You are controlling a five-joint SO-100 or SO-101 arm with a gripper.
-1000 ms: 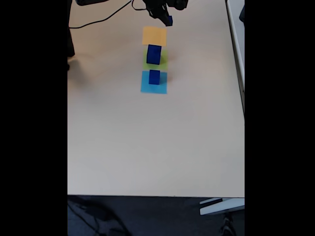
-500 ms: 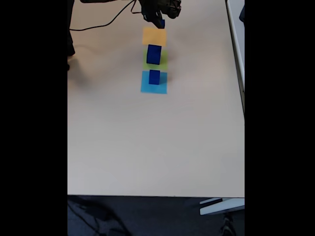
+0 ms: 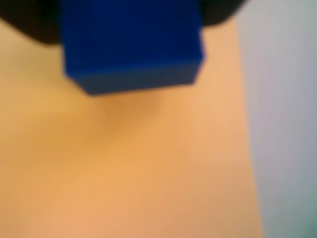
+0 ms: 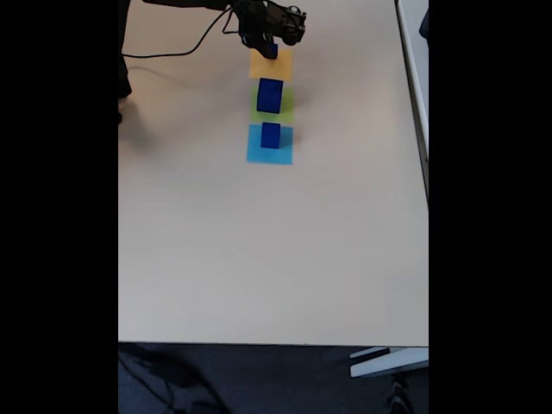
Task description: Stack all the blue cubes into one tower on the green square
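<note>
In the fixed view my gripper hangs at the table's far end, shut on the small blue cube just above the orange-yellow square. Up close in the wrist view, that cube sits at the top between dark fingers, with orange paper beneath it. The large blue cube stands on the green square. Nearer the camera, the medium blue cube rests on a light-blue square.
The three paper squares lie in one line down the middle of the beige table. A black cable runs along the far left. The table's right edge borders a white surface. Wide free room lies toward the near edge.
The gripper has carried the small blue cube leftward and down, from beyond the orange-yellow square's far right corner to just over that square. The other two cubes have not moved.
</note>
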